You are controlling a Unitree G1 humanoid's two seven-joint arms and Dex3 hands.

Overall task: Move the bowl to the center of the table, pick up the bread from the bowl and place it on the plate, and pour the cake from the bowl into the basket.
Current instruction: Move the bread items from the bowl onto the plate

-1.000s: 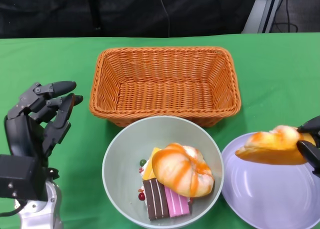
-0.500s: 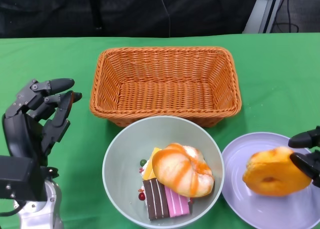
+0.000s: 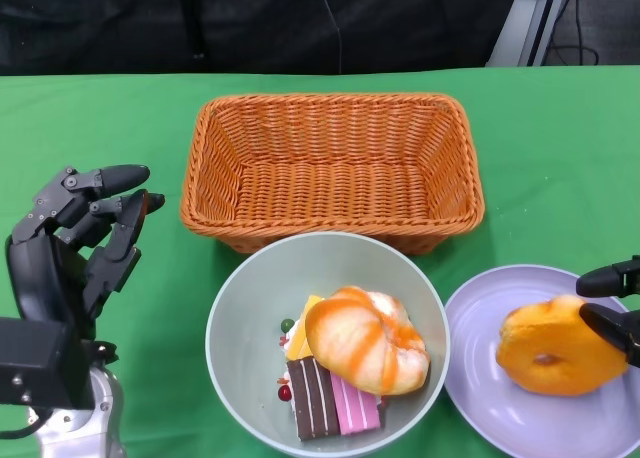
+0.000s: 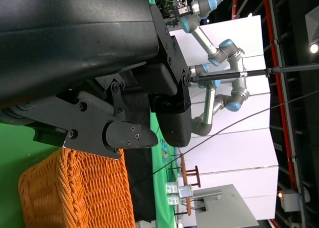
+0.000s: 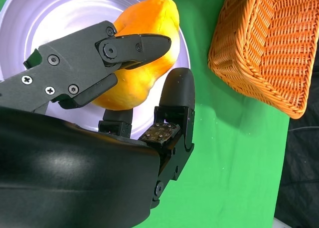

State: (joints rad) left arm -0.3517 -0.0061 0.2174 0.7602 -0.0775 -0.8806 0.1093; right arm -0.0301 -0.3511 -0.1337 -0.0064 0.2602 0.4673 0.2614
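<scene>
- Two black robot hands show in the head view: the right robot hand point(image 3: 612, 303) at the lower right edge of the frame, the left robot hand point(image 3: 75, 243) at the lower left.
- In the right wrist view, the right robot hand point(image 5: 142, 96) is open around a round orange-yellow bread roll point(image 5: 137, 63), one of its fingers point(image 5: 132, 46) lying across the top of the roll and another standing clear of its side.
- That orange-yellow bread roll point(image 3: 558, 346) shows over the pale lilac round plate point(image 3: 500, 398) at the lower right of the head view; whether it touches the plate I cannot tell.
- The left robot hand holds nothing, its fingers point(image 3: 110, 183) apart and raised above the green surface point(image 3: 90, 118).
- In the left wrist view, the left robot hand point(image 4: 144, 123) is likewise empty, with a corner of the basket point(image 4: 75, 188) below its fingers in the frame.
- Centre-bottom of the head view, a pale grey-green round bowl point(image 3: 240, 298) stands just left of the plate, their rims near each other.
- Inside the bowl lie a white bread swirled with orange glaze point(image 3: 365, 340) and, beneath and left of it, a striped brown-and-pink slice of cake point(image 3: 330, 408).
- Beyond the bowl, in the upper middle of the frame, stands a rectangular orange wicker basket point(image 3: 330, 163), its near rim just beside the bowl's far rim.
</scene>
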